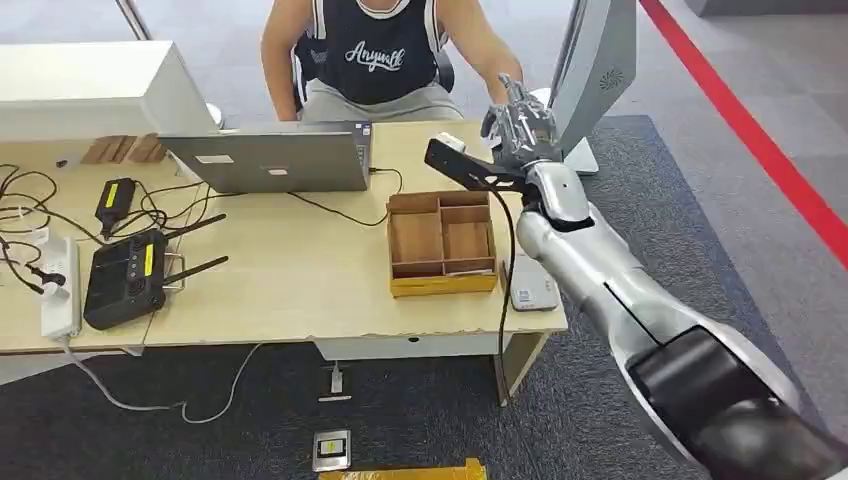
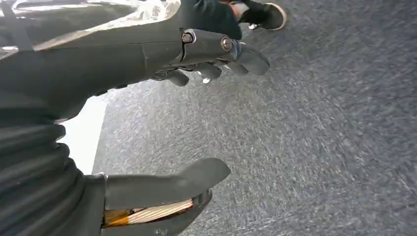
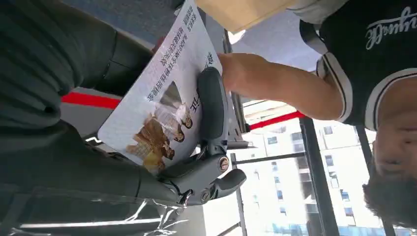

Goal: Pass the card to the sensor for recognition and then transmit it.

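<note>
Card (image 3: 157, 113): a thin printed sheet with a photo and lines of text, gripped in the robot's right hand (image 3: 196, 162), raised past the table's far right corner, at about one o'clock from the wooden tray (image 1: 442, 245).
Handling: judged light, flat, fairly stiff and smooth-faced, so apt to slip; best taken by a free edge, clear of the thumb.
Right hand: index finger pressed across the card's face, thumb behind it; held toward the seated person (image 1: 385, 50), whose outstretched hand (image 3: 233, 69) meets the card's far edge.
Left hand (image 2: 196, 113): fingers apart, holding nothing, hanging over grey carpet.
Sensor: a small grey device (image 1: 532, 285) lies at three o'clock of the tray; whether it is the reader cannot be told.
Hidden: in the head view the hand covers the card; whether the person has already gripped it is unclear.
</note>
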Controlling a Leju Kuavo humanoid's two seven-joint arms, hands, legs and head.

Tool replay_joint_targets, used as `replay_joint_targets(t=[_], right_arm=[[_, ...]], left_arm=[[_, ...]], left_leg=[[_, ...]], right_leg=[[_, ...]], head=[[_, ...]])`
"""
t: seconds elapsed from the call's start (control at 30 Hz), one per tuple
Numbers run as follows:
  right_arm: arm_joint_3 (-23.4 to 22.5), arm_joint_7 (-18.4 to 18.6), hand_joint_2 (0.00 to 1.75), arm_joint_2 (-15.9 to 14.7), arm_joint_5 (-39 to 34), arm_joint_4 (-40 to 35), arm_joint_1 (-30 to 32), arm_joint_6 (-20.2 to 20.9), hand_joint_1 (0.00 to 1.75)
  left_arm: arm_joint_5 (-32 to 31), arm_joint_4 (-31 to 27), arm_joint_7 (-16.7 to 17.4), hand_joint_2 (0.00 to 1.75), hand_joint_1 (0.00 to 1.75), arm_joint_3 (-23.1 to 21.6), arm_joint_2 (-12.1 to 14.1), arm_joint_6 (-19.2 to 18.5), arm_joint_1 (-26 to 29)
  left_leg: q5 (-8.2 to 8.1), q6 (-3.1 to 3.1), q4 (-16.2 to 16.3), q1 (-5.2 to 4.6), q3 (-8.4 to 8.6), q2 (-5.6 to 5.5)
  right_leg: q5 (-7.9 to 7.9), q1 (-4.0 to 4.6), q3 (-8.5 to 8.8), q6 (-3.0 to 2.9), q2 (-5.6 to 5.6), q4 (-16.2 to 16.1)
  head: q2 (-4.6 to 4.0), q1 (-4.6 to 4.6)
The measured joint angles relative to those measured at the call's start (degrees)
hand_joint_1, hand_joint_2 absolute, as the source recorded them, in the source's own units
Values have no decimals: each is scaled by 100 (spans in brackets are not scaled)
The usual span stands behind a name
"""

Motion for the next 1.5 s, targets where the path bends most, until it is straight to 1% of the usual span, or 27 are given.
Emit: replay_joint_targets(t=[0.1,0.3,0.5,0.63,0.83,1.1,1.13,1.17,1.2,1.27,1.3,1.5], right_arm=[[111,9,175,157,46,57,-85,26,175],[266,9,175,303,102,179,-184,41,175],[422,103,175,529,407,391,-403,282,175],[502,188,175,662,446,614,-504,326,175],[542,319,175,662,391,861,-492,300,175],[572,319,175,627,391,1058,-482,302,175],[579,321,175,627,389,1075,-482,302,98],[588,323,175,627,385,1106,-482,302,45],[594,339,175,627,378,1121,-482,302,0],[610,341,175,627,376,1169,-483,306,0],[612,350,0,627,378,1182,-483,299,0],[614,337,0,634,376,1276,-485,247,0]], left_arm=[[-2,0,2,175,0,-59,4,-2,-4],[-4,0,2,175,0,-170,15,-2,-6],[-4,0,35,175,0,-269,33,-120,-36],[-4,0,33,175,0,-350,41,-162,-51],[28,-2,-20,175,0,-404,72,-181,-68],[44,-2,-22,175,0,-459,90,-190,-64],[44,-2,-20,175,0,-463,90,-192,-64],[44,-2,-20,175,0,-468,94,-197,-64],[44,-2,-17,175,0,-472,96,-208,-64],[46,-2,-7,175,0,-494,107,-219,-66],[46,-2,0,175,0,-496,109,-223,-70],[63,-2,-4,175,0,-498,114,-227,-61]], left_leg=[[-1,0,0,-3,1,9],[-3,4,1,-9,0,11],[-3,3,0,-6,0,12],[-3,3,1,-5,-1,12],[-4,4,1,-9,-3,13],[-7,7,1,-9,-6,13],[-7,6,1,-9,-7,13],[-7,6,1,-8,-7,13],[-7,6,1,-8,-7,13],[-8,6,1,-8,-6,13],[-8,6,1,-8,-6,13],[-7,7,1,-9,-5,14]], right_leg=[[1,1,1,0,3,0],[2,-1,1,2,4,-3],[3,-2,-3,2,7,-2],[2,-2,-5,2,7,-2],[2,-1,-6,2,7,-4],[2,-2,-9,3,8,-7],[2,-2,-9,3,8,-6],[2,-2,-9,3,8,-6],[2,-2,-10,3,8,-6],[2,-2,-10,3,9,-6],[2,-2,-10,3,9,-6],[3,-2,-8,3,9,-6]], head=[[0,0],[0,2],[0,4],[0,2],[0,4],[0,4],[0,4],[0,4],[0,4],[0,4],[0,4],[0,7]])
